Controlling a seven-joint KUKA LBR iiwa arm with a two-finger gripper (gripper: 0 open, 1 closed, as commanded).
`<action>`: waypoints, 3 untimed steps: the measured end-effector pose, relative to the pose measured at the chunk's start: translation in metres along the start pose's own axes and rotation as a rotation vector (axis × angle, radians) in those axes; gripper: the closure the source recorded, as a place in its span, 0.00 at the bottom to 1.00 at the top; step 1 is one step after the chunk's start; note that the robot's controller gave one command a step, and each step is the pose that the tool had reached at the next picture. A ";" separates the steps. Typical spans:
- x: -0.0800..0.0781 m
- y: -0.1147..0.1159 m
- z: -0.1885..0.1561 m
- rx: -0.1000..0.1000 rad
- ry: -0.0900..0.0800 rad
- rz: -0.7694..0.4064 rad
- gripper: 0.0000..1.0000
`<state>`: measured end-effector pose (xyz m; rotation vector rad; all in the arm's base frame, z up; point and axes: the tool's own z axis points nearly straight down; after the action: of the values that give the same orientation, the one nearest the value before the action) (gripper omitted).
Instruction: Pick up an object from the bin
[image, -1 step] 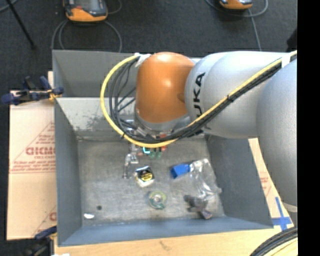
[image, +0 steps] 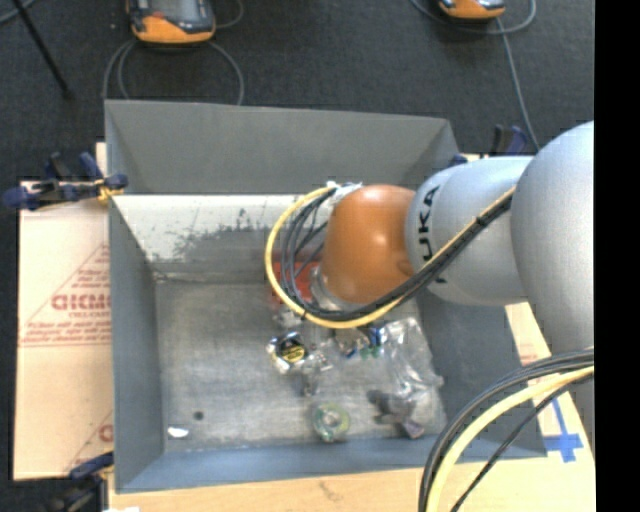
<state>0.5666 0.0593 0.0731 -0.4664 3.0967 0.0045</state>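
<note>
**Arm low over the middle of the bin, grip unclear**

In the camera view we see the arm (image: 500, 240) reaching in from the right and bending down towards the bin's (image: 135, 330) middle. Its thick grey-white link lies across the bin's right rim. The round orange cover (image: 365, 245) at the wrist faces up at us, and yellow and black cables (image: 285, 240) loop round its left side. Another bundle of cables curves across the lower right corner, outside the bin.

Below the cover's lower edge the gripper (image: 313, 360) sits low among a small cluster of things on the bin floor. We cannot tell whether it is released or clenched, nor whether it grasps anything.

Nearest to it, just to its left, lies a small yellow-and-black thing (image: 290, 348). We cannot tell whether the two touch. To its right are some small green and blue bits (image: 370, 340) beside a crumpled clear plastic bag (image: 412, 365). A red thing (image: 283, 282) peeks out behind the cable loop, near the back wall.

Towards the front wall lie a pale green ring (image: 330, 420) and, to its right, a dark grey lump (image: 395, 410). A small white scrap (image: 178, 432) lies well apart in the front left corner.
</note>
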 end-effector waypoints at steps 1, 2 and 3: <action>-0.012 0.010 -0.029 0.003 0.002 -0.019 0.00; -0.027 0.000 -0.034 0.002 0.001 0.043 0.00; -0.023 -0.013 -0.001 -0.002 0.005 0.162 0.00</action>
<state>0.5929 0.0535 0.0746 -0.2141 3.1294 0.0077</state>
